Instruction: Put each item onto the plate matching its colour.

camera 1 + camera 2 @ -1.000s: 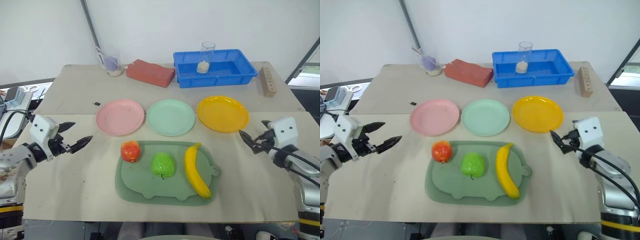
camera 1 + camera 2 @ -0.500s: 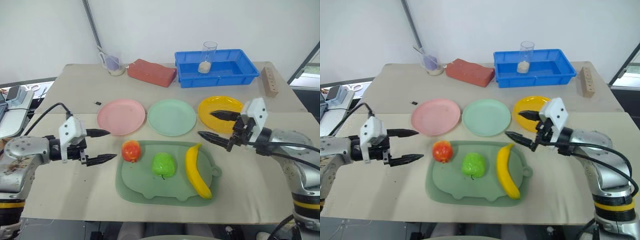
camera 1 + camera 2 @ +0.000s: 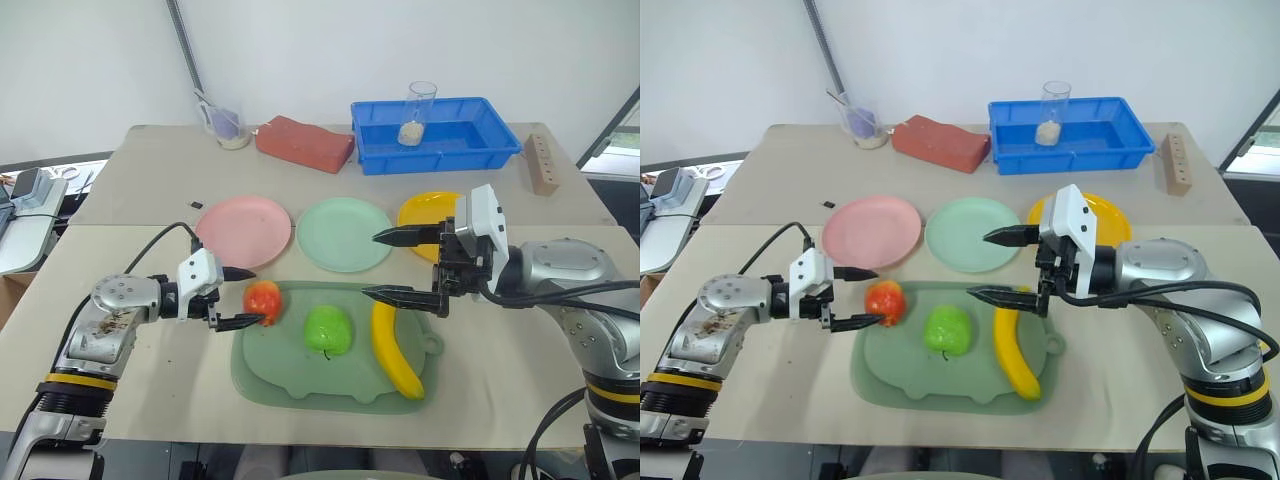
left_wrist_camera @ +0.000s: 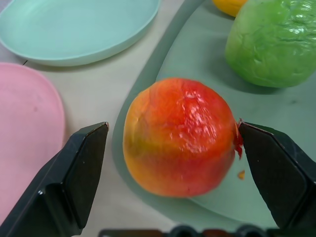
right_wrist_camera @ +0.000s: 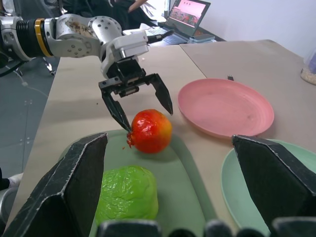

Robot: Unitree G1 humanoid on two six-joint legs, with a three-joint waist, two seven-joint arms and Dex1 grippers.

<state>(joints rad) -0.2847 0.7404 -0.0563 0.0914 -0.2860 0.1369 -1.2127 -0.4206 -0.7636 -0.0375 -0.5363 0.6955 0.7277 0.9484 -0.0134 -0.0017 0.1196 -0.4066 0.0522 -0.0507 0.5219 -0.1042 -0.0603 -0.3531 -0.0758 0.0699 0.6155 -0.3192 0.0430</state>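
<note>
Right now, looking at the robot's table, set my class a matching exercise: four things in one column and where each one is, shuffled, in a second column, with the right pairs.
Column one:
1. red-orange fruit
2. banana
3. glass
4. pink plate

Column two:
A. standing in the blue bin
B. between the open fingers of the left gripper
C. bare, left of the mint green plate
D. on the right side of the pale green tray

Pairs: 1-B, 2-D, 3-A, 4-C
</note>
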